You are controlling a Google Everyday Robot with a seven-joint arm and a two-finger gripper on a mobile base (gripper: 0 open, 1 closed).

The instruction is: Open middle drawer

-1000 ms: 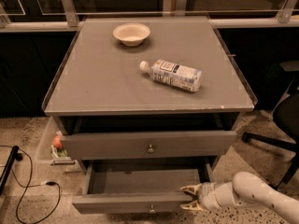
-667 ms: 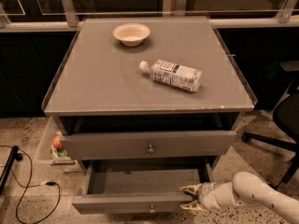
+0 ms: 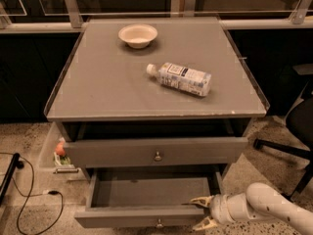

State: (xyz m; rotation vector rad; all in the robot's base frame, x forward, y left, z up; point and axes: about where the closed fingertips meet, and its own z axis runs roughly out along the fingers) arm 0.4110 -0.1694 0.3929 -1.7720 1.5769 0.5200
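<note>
Speckled floor and dark glazing surround a grey cabinet [image 3: 107, 82]. At the lower right of the frame the gripper [image 3: 201, 212] has its two pale fingers spread apart, one above and one below the right end of the middle drawer's front, closed on nothing that shows. The middle drawer [image 3: 122, 218] lies at bottom centre, out far enough to show its plain grey tray, with its knob [image 3: 159, 223] at the frame's lower edge. It looks stiff and light, probably running on slides. The knob is small and smooth, so the front's top lip seems the surer hold. Above sits the taller top drawer [image 3: 112, 153]. On the cabinet top are a bowl [image 3: 138, 35] and a lying bottle [image 3: 180, 78].
</note>
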